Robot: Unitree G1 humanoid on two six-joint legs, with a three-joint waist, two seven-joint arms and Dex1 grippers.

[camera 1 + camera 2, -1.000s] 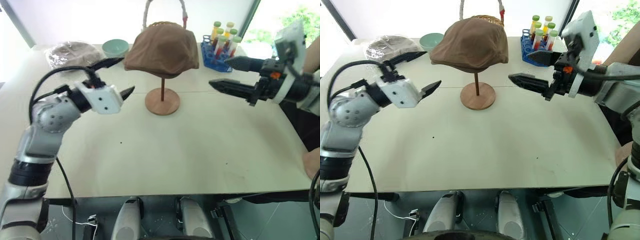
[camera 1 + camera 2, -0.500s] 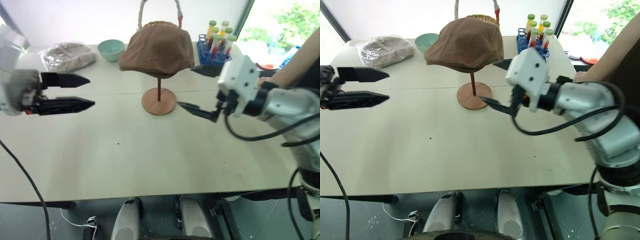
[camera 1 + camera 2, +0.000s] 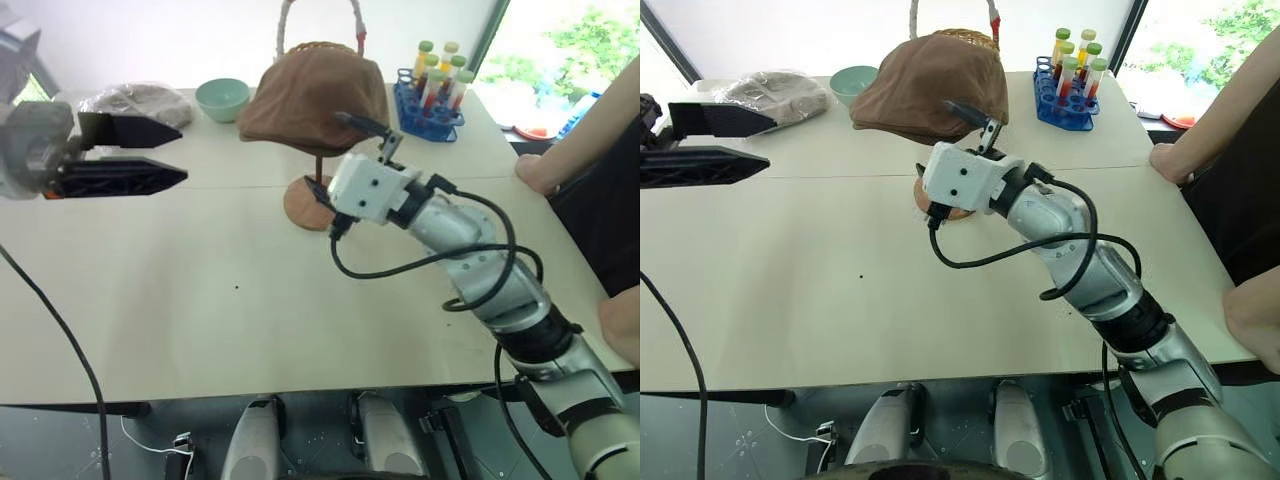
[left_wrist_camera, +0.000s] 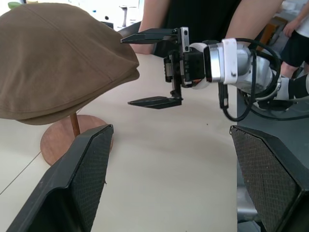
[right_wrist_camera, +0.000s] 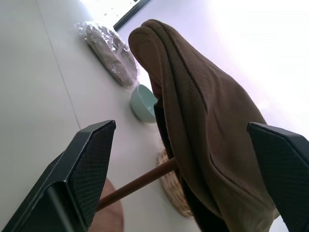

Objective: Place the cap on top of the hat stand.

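The brown cap (image 3: 315,92) sits draped over the top of the hat stand. The stand's thin rod (image 4: 75,124) and round wooden base (image 4: 60,141) show under it, at the middle back of the table (image 3: 250,330). My right gripper (image 3: 325,150) is open and empty right in front of the stand. One finger is up by the cap's front edge and the other low by the base. My left gripper (image 3: 183,152) is open and empty, well to the left of the cap and pointing toward it.
A wicker basket's tall handle (image 3: 286,25) rises behind the cap. A pale green bowl (image 3: 222,98) and a clear plastic bag (image 3: 135,103) lie at the back left. A blue rack of tubes (image 3: 432,95) stands at the back right. A person's arm (image 3: 575,145) rests on the table's right edge.
My right gripper swung left across the table to the stand and rolled, so one finger stands above the other. My left gripper drew back from the cap to the left and rolled.
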